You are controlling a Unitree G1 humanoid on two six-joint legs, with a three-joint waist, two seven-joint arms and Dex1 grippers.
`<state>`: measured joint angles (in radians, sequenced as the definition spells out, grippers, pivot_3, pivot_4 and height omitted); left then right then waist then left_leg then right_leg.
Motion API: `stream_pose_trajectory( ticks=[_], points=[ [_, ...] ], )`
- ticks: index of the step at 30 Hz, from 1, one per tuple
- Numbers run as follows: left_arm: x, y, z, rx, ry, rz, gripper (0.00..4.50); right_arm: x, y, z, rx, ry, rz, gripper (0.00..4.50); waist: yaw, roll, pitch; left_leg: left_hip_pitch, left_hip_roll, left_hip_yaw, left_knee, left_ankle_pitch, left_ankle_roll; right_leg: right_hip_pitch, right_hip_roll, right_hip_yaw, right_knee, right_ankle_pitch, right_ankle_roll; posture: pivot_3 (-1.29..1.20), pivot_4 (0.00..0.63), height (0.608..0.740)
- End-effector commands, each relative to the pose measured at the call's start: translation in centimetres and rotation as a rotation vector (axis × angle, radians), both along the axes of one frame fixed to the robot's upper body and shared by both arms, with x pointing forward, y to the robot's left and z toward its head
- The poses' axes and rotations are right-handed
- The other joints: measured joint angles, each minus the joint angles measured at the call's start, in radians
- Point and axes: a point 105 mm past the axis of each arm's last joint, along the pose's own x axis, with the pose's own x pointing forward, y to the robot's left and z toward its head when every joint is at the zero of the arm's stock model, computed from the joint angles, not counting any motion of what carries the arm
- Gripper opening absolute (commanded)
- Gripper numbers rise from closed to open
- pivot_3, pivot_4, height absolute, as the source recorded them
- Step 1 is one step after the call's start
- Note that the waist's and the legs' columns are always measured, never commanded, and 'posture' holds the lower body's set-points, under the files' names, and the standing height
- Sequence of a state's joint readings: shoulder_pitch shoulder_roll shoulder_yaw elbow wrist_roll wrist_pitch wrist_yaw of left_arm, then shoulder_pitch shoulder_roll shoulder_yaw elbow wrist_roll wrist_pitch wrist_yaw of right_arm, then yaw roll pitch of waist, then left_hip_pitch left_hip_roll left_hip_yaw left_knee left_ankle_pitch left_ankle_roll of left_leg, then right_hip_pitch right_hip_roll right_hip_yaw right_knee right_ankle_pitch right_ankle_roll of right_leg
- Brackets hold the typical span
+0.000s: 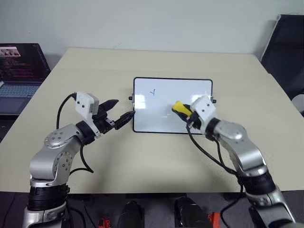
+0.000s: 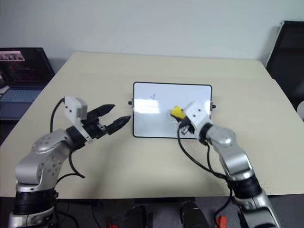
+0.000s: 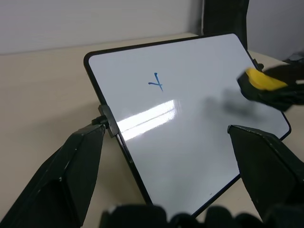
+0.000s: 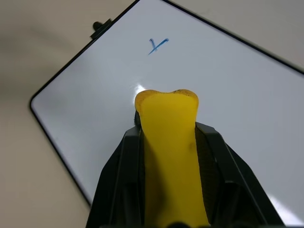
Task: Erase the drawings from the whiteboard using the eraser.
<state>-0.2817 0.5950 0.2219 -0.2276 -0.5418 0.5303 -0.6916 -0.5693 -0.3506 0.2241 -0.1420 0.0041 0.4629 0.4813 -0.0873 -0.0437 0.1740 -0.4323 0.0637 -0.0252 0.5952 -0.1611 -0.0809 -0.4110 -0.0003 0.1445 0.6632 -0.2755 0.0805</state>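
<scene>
Both arms are showing rounded silver-grey metal segments joined by black bands, each carrying a boxy white wrist housing and trailing a looping black cable, and each is ending in a claw of two tapered matte-black fingers, left claw (image 1: pixel 119 113) and right claw (image 4: pixel 166 142)

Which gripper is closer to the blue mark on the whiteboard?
Right. The right gripper, holding the eraser, is over the whiteboard beside the blue mark; the left gripper sits off the board's left edge.
</scene>
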Motion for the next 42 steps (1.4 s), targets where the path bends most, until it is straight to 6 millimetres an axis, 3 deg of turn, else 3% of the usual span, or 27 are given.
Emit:
stream_pose_trajectory(
  ticks=[1, 6, 12, 17, 19, 23, 25, 34, 37, 40, 42],
  points=[
    [0.2, 0.3, 1.1, 0.024, -0.064, -0.003, 4.50, 2.0, 2.0, 2.2, -0.033, -0.111, 0.013, 1.10, 0.001, 0.000, 0.000, 0.000, 0.000, 0.000, 0.000, 0.000, 0.000, 0.000, 0.000, 0.000, 0.000, 0.000, 0.000, 0.00, 0.150, 0.740],
    [0.5, -0.1, 1.4, 0.039, -0.081, -0.036, 4.50, 4.5, 4.1, 2.6, -0.083, -0.148, 0.021, 1.10, 0.003, 0.000, 0.000, 0.000, 0.000, 0.000, -0.001, 0.000, 0.000, 0.000, 0.000, -0.001, 0.000, 0.003, -0.003, 0.00, 0.150, 0.740],
    [0.6, -0.3, 1.3, 0.055, -0.083, -0.053, 4.50, 5.9, 5.3, 2.6, -0.122, -0.173, 0.023, 1.10, 0.001, 0.000, 0.000, -0.001, 0.000, -0.001, -0.002, 0.000, 0.000, 0.000, 0.000, -0.002, 0.000, 0.004, -0.003, 0.00, 0.150, 0.740],
    [0.6, -0.5, 1.1, 0.055, -0.083, -0.064, 4.50, 4.8, 6.4, -1.0, -0.317, -0.069, 0.165, 1.10, 0.000, 0.000, 0.000, 0.000, 0.001, -0.001, -0.001, 0.000, 0.000, 0.000, 0.001, -0.001, 0.001, 0.004, -0.003, 0.00, 0.150, 0.740],
    [0.6, -0.6, 1.1, 0.055, -0.083, -0.066, 4.50, 4.8, 6.4, -0.9, -0.349, -0.087, 0.172, 1.10, 0.000, 0.000, 0.000, 0.001, 0.001, -0.001, -0.001, 0.000, 0.000, 0.001, 0.001, -0.001, 0.001, 0.004, -0.003, 0.00, 0.150, 0.740],
    [0.7, -0.6, 1.1, 0.054, -0.086, -0.075, 4.50, 6.7, 5.9, 2.3, -0.303, -0.232, 0.028, 1.10, -0.001, 0.000, 0.000, 0.001, 0.001, -0.001, 0.000, 0.001, 0.001, 0.001, 0.001, -0.001, 0.003, 0.004, -0.004, 0.00, 0.150, 0.740],
    [0.8, -0.7, 1.1, 0.053, -0.087, -0.079, 4.50, 7.0, 6.0, 2.9, -0.282, -0.247, 0.007, 1.10, -0.002, 0.000, 0.000, 0.001, 0.001, -0.001, 0.000, 0.002, 0.002, 0.001, 0.001, -0.001, 0.003, 0.005, -0.003, 0.00, 0.150, 0.740],
    [0.8, -0.8, 1.3, 0.057, -0.092, -0.088, 4.50, 5.1, 7.3, -0.9, -0.397, -0.105, 0.193, 1.10, -0.001, 0.000, 0.000, 0.001, 0.001, -0.002, -0.001, 0.003, 0.003, 0.001, 0.001, -0.002, 0.002, 0.006, -0.003, 0.00, 0.150, 0.740],
    [0.8, -0.8, 1.3, 0.057, -0.090, -0.093, 4.50, 5.4, 7.2, -0.2, -0.366, -0.134, 0.159, 1.10, -0.001, 0.000, 0.000, 0.001, 0.001, -0.002, -0.001, 0.003, 0.003, 0.001, 0.001, -0.001, 0.002, 0.006, -0.003, 0.00, 0.150, 0.740],
    [0.7, -1.1, 1.2, 0.058, -0.088, -0.104, 4.50, 7.0, 5.9, 1.7, -0.298, -0.186, 0.030, 1.10, -0.001, 0.000, 0.000, 0.001, 0.001, -0.002, 0.000, 0.003, 0.003, 0.001, 0.001, -0.001, 0.002, 0.006, -0.003, 0.00, 0.150, 0.740],
    [0.7, -1.3, 1.2, 0.059, -0.086, -0.113, 4.50, 7.3, 5.4, 1.7, -0.288, -0.178, 0.004, 1.10, 0.000, 0.000, 0.000, 0.001, 0.001, -0.002, 0.000, 0.003, 0.004, 0.001, 0.001, -0.001, 0.003, 0.006, -0.003, 0.00, 0.150, 0.740]
  ],
)
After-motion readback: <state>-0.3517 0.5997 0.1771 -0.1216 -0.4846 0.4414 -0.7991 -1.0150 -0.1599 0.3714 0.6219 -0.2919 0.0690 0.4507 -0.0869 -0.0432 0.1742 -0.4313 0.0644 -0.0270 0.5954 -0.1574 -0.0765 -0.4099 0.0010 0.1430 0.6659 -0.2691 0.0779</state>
